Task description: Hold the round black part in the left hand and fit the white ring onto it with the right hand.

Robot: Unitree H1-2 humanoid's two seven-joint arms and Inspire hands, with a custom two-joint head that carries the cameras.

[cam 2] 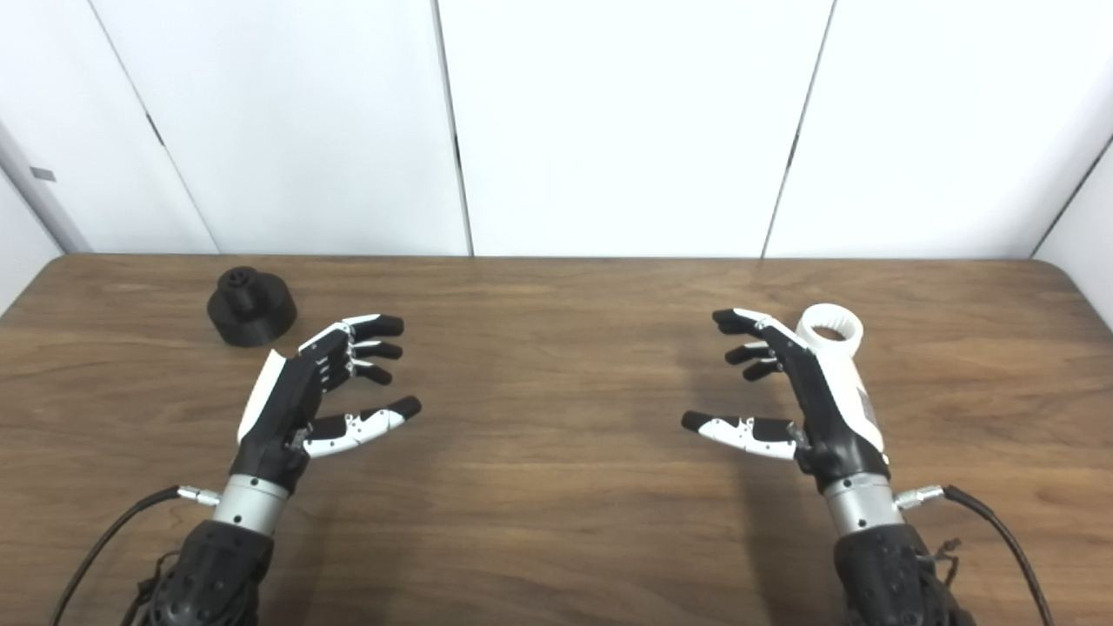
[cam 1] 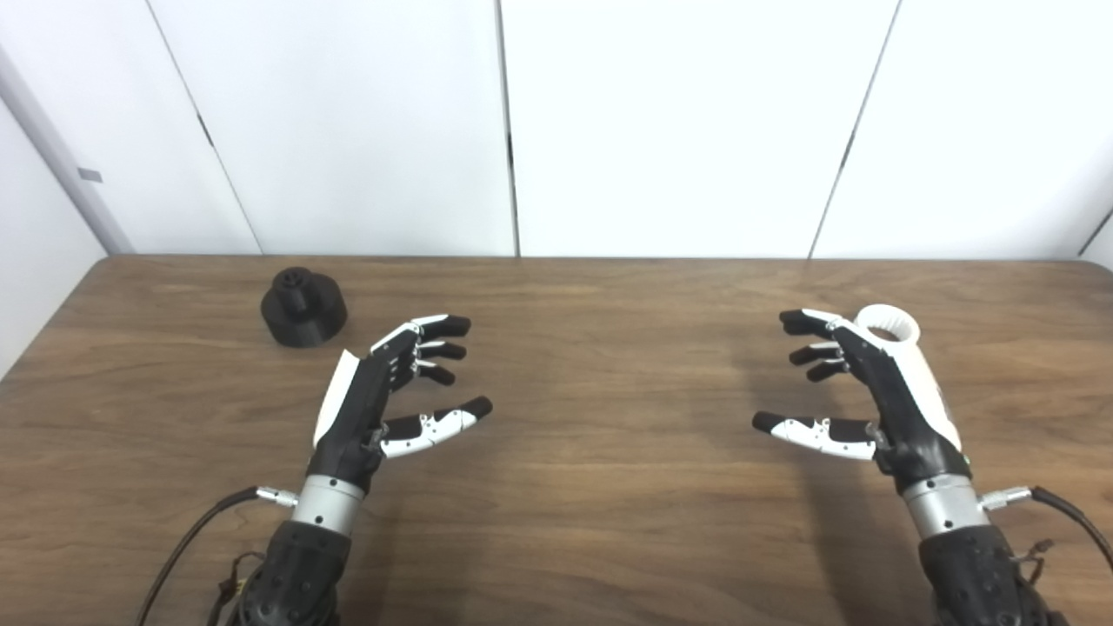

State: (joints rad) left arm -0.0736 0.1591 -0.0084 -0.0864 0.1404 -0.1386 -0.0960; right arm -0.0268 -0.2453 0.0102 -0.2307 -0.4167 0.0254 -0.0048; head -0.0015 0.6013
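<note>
Waiting before first grasp | left hand (cam 1: pixel 365 409) and right hand (cam 1: pixel 878 391) hover with fingers apart, empty | black part (cam 1: pixel 303 307) on worktop (cam 1: pixel 591 487) to the left of left hand, white ring (cam 2: pixel 832 328) just behind right fingers | you reach left for the part next.

It looked like a lab or test booth. A bare dark-brown wood-grain surface (cam 1: pixel 574 487) filled the lower half of the frame, and plain white wall panels (cam 1: pixel 687 122) split by thin dark seams closed off the upper half. Loose black cables (cam 2: pixel 1000 530) trailed from the robot's wrists at the bottom corners.
</note>
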